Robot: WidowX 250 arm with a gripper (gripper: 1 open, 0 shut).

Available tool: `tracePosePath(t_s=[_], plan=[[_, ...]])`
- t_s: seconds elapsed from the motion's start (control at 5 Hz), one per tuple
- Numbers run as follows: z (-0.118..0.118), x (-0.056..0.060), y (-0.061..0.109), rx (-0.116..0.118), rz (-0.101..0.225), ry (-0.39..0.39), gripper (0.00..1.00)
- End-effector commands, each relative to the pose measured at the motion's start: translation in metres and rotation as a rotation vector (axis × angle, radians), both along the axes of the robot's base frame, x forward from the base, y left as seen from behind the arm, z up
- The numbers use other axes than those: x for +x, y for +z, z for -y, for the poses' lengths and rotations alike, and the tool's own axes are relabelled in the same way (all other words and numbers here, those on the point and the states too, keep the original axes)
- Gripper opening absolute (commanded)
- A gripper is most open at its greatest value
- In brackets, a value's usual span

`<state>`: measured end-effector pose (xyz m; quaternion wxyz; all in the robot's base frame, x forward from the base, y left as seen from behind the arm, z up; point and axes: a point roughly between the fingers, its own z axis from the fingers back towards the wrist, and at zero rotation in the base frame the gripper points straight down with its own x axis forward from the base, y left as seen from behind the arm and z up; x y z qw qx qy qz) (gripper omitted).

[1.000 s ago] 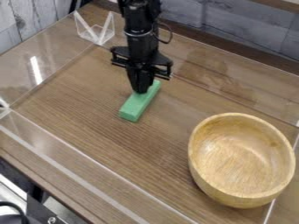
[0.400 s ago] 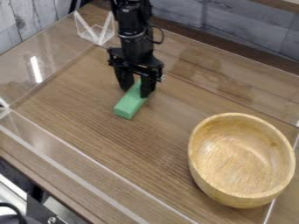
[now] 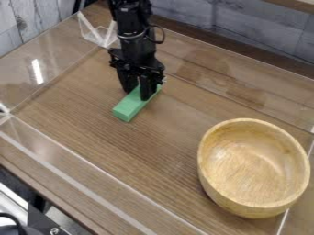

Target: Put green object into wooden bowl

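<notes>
The green object, a small flat bright green bar, lies on the wooden table left of centre, pointing away from the camera. My gripper points straight down over the bar's far end, and its dark fingers stand on either side of that end, closed in against it. The far end of the bar sticks out past the right finger. The wooden bowl, large, round and light tan, sits empty at the front right, well apart from the bar and the gripper.
A clear plastic wall runs around the table along the left and front edges. A folded piece of clear plastic stands at the back, just behind the arm. Bare wood lies between the bar and the bowl.
The gripper and the green bar have both shifted left and slightly back. The fingers spread wide around the bar's far end, then drew in against it.
</notes>
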<state>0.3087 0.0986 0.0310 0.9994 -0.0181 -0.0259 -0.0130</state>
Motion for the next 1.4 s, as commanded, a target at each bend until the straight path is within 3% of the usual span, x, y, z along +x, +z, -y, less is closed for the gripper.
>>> tracePosePath(t_s=[0.0, 0.2, 0.4, 0.8, 1.2], plan=[[-0.006, 0.011, 0.035, 0.021, 0.079, 0.000, 0.00], [-0.004, 0.017, 0.052, 0.018, 0.100, -0.003, 0.00], [-0.009, 0.015, 0.074, 0.017, 0.141, -0.010, 0.00], [0.030, 0.003, 0.086, -0.017, 0.155, -0.077, 0.00], [0.102, -0.008, 0.091, -0.046, 0.143, -0.061, 0.00]])
